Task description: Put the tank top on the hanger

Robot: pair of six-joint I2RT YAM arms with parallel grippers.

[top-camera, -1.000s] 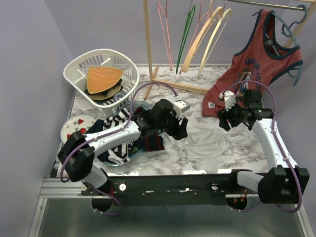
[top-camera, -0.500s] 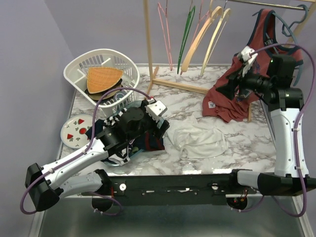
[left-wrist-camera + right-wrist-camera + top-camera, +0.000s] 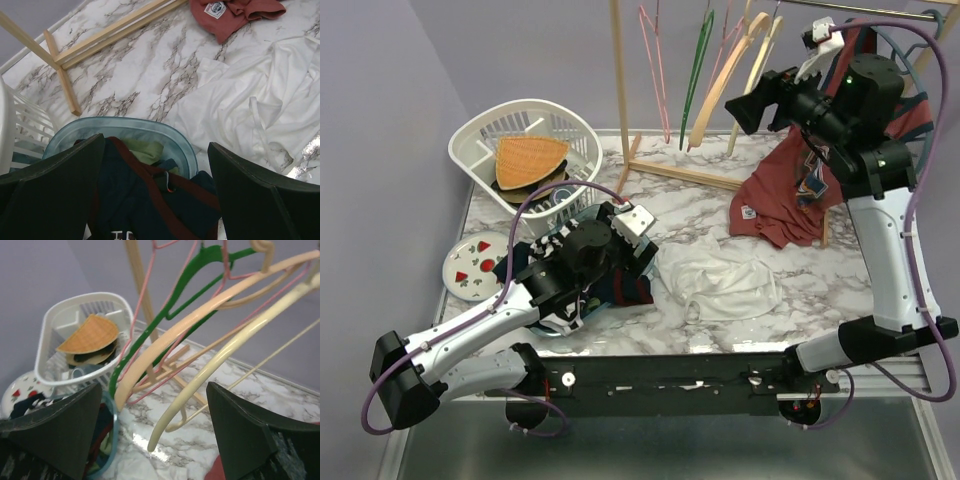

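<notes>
On the marble-veined table (image 3: 820,290), the thin, crumpled white tank top (image 3: 720,285) lies just right of the left gripper's (image 3: 155,150) empty, wide-spread jaws; the right gripper (image 3: 152,400), likewise agape and empty, faces the smooth, curved cream hanger (image 3: 235,347).

light: bright, even, diffuse | glare: white sheen on the glossy grey-veined white marble tabletop (image 3: 150,75) toward its near edge | shadows: soft, faint | focus: my dark left fingers (image 3: 55,190) and right fingers (image 3: 50,435) blur at close range
</notes>
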